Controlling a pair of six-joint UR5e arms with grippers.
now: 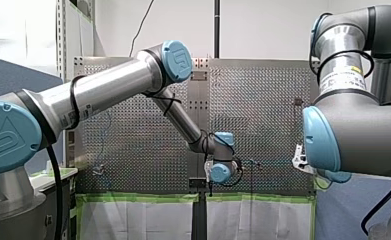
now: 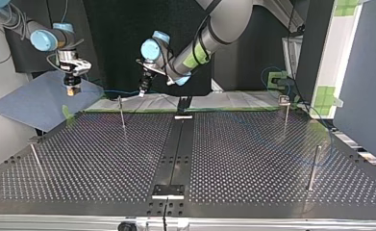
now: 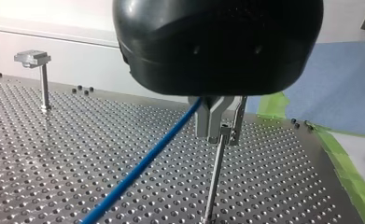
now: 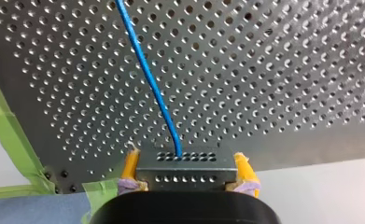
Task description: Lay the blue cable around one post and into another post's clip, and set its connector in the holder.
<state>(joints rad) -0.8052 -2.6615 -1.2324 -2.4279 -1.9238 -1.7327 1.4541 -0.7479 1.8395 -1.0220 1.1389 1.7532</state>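
In the left wrist view my left gripper (image 3: 220, 131), with metal fingers (image 3: 207, 120), is shut on the blue cable (image 3: 143, 165). It hangs just beside the top of a thin post (image 3: 215, 177), and the cable slopes away from the fingers down over the perforated table. In the right wrist view my right gripper (image 4: 186, 163), with yellow pads (image 4: 242, 169), is shut on the dark connector (image 4: 182, 175). The cable (image 4: 147, 70) leaves the connector over the plate. In the top view my right gripper (image 2: 72, 89) hangs beyond the table's far left corner, with my left gripper (image 2: 142, 91) near the far post (image 2: 122, 114).
Other posts stand at the top view's left edge (image 2: 36, 161), far right (image 2: 285, 113) and near right (image 2: 313, 166). A clip-topped post (image 3: 34, 58) shows in the left wrist view. A black strip (image 2: 176, 149) runs down the table's middle. Green tape (image 4: 7, 130) lines the edges.
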